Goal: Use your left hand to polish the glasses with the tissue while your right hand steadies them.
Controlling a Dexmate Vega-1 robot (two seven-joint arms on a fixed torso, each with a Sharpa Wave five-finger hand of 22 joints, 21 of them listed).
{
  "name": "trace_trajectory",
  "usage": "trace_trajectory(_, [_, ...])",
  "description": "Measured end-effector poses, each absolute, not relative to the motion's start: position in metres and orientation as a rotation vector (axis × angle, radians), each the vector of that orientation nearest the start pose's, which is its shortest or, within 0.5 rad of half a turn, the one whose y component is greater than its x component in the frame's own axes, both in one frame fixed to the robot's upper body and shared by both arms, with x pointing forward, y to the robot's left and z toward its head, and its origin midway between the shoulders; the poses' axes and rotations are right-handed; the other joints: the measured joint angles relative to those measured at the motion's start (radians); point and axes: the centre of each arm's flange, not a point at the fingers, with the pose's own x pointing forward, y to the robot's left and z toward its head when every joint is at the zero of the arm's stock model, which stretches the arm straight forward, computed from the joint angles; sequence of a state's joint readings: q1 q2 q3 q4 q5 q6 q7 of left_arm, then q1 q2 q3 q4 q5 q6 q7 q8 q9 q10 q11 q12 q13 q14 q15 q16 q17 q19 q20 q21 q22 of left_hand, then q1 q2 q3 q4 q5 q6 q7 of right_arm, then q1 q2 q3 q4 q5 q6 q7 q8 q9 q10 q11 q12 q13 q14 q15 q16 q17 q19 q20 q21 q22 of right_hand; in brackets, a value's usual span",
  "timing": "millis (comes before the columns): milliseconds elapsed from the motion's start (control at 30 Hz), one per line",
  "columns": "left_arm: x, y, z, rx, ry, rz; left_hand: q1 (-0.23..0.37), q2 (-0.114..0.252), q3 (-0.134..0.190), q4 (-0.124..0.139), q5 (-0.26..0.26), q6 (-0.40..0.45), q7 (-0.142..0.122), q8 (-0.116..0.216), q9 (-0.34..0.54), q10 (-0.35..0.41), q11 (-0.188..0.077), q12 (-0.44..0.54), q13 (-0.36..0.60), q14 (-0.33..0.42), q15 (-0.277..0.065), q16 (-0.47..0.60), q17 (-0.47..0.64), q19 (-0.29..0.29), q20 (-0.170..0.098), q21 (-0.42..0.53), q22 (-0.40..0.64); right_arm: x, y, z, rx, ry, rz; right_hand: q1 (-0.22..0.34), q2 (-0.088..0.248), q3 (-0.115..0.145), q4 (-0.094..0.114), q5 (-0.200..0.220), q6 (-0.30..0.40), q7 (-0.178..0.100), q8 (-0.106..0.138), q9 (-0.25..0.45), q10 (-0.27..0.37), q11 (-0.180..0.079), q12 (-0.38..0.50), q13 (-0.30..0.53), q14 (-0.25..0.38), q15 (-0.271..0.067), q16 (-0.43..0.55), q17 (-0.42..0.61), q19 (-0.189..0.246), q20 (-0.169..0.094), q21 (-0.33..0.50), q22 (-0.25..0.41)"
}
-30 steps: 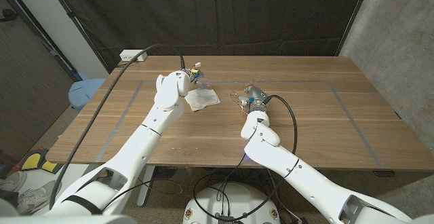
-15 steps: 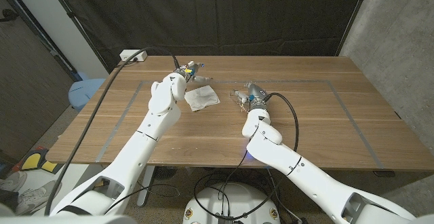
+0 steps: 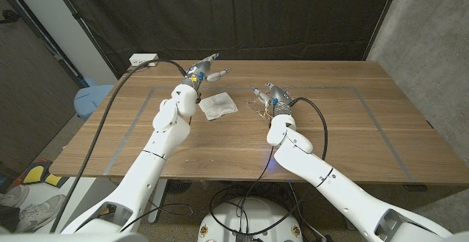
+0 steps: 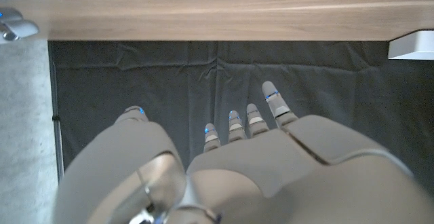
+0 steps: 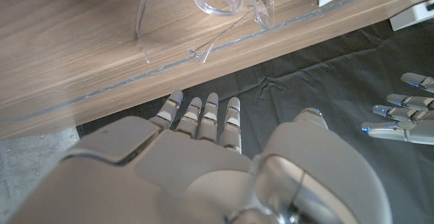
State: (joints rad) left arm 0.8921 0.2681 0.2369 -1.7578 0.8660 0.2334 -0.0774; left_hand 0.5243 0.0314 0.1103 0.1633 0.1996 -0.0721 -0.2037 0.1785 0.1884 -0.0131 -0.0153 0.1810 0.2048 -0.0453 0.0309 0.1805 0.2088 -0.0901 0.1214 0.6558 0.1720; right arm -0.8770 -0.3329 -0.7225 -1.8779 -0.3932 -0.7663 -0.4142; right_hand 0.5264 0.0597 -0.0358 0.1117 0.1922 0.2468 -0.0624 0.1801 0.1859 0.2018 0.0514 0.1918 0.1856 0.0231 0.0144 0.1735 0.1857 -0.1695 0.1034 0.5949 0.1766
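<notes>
The left hand [image 3: 204,73] is lifted over the far side of the wooden table [image 3: 352,136], with its fingers [image 4: 274,104] stretched out and a little apart; it holds nothing and touches nothing. The right hand [image 3: 270,95] is also released, its fingers [image 5: 203,119] straight and close side by side, free of any object. The clear glasses [image 3: 258,105] lie on the table just beside the right hand. The white tissue [image 3: 218,105] lies on the table between the two hands, near the left one.
</notes>
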Motion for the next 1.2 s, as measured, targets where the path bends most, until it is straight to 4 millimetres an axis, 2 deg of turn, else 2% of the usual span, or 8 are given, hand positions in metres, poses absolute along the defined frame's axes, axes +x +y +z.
trace_trajectory(133, [0.599, 0.216, 0.062, 1.087, -0.624, 0.264, -0.033, 0.009, -0.015, -0.005, 0.000, -0.042, 0.004, -0.001, -0.003, -0.038, -0.017, 0.000, -0.013, -0.042, -0.023, 0.000, -0.013, -0.031, -0.031, -0.030, 0.000, 0.569, -0.086, -0.029, -0.809, -0.472, -0.209, -0.045, 0.003, -0.014, 0.014, 0.000, -0.058, 0.000, -0.007, 0.000, -0.048, 0.001, -0.005, 0.000, -0.038, 0.006, 0.000, -0.004, -0.003, -0.004, -0.023, 0.000])
trace_trajectory(200, [0.597, 0.214, 0.065, 1.014, -0.701, 0.228, -0.042, 0.010, -0.021, -0.006, 0.000, -0.064, 0.003, -0.001, -0.003, -0.063, -0.027, 0.000, -0.018, -0.070, -0.031, -0.001, -0.018, -0.051, -0.051, -0.049, 0.000, 0.571, -0.096, -0.028, -0.784, -0.496, -0.208, -0.063, 0.007, -0.019, 0.019, 0.000, -0.080, 0.002, -0.007, 0.000, -0.064, -0.001, -0.008, 0.000, -0.046, 0.013, 0.000, -0.004, -0.005, -0.017, -0.026, 0.000])
trace_trajectory(400, [0.601, 0.218, 0.063, 0.932, -0.758, 0.147, -0.075, 0.027, -0.036, -0.013, 0.004, -0.100, 0.002, -0.005, -0.007, -0.151, -0.048, -0.004, -0.027, -0.125, -0.047, -0.007, -0.028, -0.082, -0.101, -0.103, 0.002, 0.574, -0.102, -0.024, -0.708, -0.556, -0.179, -0.102, 0.019, -0.028, 0.033, 0.000, -0.099, 0.011, -0.007, 0.000, -0.083, -0.009, -0.008, 0.000, -0.059, 0.023, 0.000, -0.004, -0.001, -0.020, -0.041, 0.000])
trace_trajectory(533, [0.603, 0.223, 0.062, 0.883, -0.777, 0.095, -0.080, 0.032, -0.036, -0.013, 0.004, -0.105, 0.008, -0.005, -0.007, -0.157, -0.051, -0.008, -0.028, -0.128, -0.051, -0.007, -0.028, -0.082, -0.115, -0.113, 0.003, 0.576, -0.106, -0.021, -0.657, -0.587, -0.159, -0.128, 0.024, -0.034, 0.043, 0.000, -0.110, 0.011, -0.007, 0.000, -0.090, -0.005, -0.008, -0.004, -0.076, 0.017, 0.000, -0.004, -0.001, -0.031, -0.049, 0.000])
trace_trajectory(600, [0.604, 0.225, 0.061, 0.863, -0.784, 0.078, -0.091, 0.043, -0.036, -0.013, 0.004, -0.103, 0.020, -0.005, -0.007, -0.157, -0.051, -0.008, -0.028, -0.126, -0.056, -0.007, -0.028, -0.082, -0.115, -0.114, 0.003, 0.576, -0.107, -0.020, -0.633, -0.603, -0.151, -0.139, 0.022, -0.036, 0.045, 0.000, -0.110, 0.011, -0.007, 0.000, -0.095, -0.011, -0.008, -0.004, -0.083, 0.010, 0.000, -0.007, -0.001, -0.041, -0.049, 0.000])
trace_trajectory(733, [0.605, 0.228, 0.061, 0.795, -0.809, 0.016, -0.093, 0.045, -0.040, -0.017, 0.012, -0.103, 0.020, -0.005, -0.007, -0.157, -0.051, -0.008, -0.028, -0.128, -0.058, -0.007, -0.028, -0.082, -0.115, -0.120, 0.003, 0.578, -0.117, -0.017, -0.573, -0.637, -0.147, -0.153, 0.026, -0.039, 0.047, 0.004, -0.110, 0.011, -0.002, 0.000, -0.095, -0.011, -0.006, -0.004, -0.084, 0.009, 0.000, -0.009, -0.003, -0.055, -0.058, 0.000])
trace_trajectory(1133, [0.616, 0.240, 0.059, 0.695, -0.813, -0.083, -0.123, 0.046, -0.057, -0.009, 0.020, -0.103, 0.020, -0.005, -0.007, -0.158, -0.060, -0.008, -0.028, -0.128, -0.058, -0.011, -0.027, -0.082, -0.126, -0.155, 0.003, 0.575, -0.129, -0.009, -0.426, -0.710, -0.109, -0.187, 0.025, -0.055, 0.047, 0.009, -0.115, 0.016, 0.001, 0.000, -0.110, -0.011, 0.001, -0.004, -0.103, 0.015, 0.001, -0.009, -0.001, -0.066, -0.070, 0.000])
trace_trajectory(1200, [0.616, 0.238, 0.061, 0.640, -0.830, -0.164, -0.131, 0.055, -0.059, -0.006, 0.020, -0.103, 0.020, -0.005, -0.007, -0.158, -0.060, -0.008, -0.028, -0.128, -0.058, -0.011, -0.027, -0.082, -0.125, -0.161, 0.003, 0.578, -0.139, -0.009, -0.402, -0.713, -0.113, -0.199, 0.024, -0.056, 0.048, 0.012, -0.115, 0.016, 0.001, 0.000, -0.117, -0.014, 0.001, -0.004, -0.113, 0.016, 0.001, -0.009, -0.005, -0.070, -0.074, 0.000])
